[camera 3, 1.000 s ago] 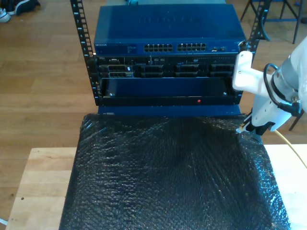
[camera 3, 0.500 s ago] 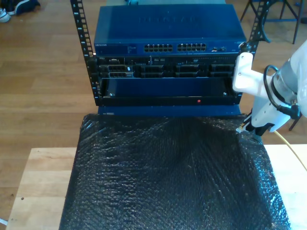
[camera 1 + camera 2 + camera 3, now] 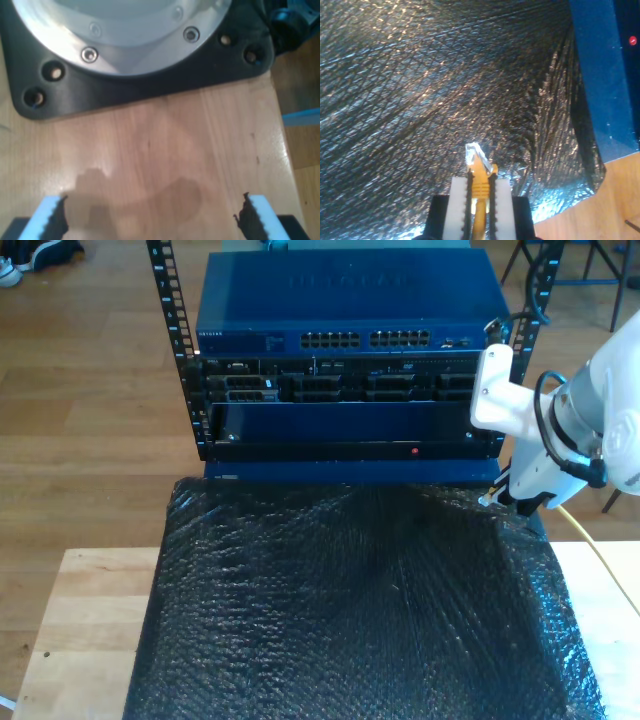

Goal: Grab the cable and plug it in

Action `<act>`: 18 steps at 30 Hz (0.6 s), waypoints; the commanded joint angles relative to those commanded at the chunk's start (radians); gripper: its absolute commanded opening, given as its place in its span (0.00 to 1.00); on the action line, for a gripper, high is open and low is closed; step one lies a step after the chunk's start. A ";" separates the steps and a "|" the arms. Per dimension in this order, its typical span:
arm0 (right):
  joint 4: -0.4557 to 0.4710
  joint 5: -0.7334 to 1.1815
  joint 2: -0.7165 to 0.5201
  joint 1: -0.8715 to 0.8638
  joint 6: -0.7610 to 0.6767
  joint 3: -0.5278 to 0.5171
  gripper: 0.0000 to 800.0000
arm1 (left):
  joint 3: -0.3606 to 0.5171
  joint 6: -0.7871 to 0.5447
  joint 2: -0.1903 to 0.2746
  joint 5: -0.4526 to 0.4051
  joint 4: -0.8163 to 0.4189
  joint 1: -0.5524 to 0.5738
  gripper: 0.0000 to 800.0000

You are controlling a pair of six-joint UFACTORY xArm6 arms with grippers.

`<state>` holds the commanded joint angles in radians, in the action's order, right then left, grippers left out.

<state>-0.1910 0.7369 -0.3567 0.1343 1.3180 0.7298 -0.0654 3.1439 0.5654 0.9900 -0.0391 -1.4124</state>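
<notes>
Pinching the cable just behind its clear plug, my second gripper hangs over the black wrap near the rack, while my first gripper stands spread above the wooden table.

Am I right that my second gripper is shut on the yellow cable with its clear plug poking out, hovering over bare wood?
Not quite: my second gripper is shut on the yellow cable, clear plug poking out, but over the black bubble wrap, not bare wood, as the second wrist view shows.
</notes>
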 joint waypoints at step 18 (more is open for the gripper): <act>0.002 -0.293 0.002 0.109 -0.006 -0.109 0.00 | -0.002 -0.005 -0.005 0.002 0.009 0.000 1.00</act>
<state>-0.1895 0.4438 -0.3552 0.2432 1.3119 0.6208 -0.0669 3.1393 0.5608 0.9916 -0.0299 -1.4124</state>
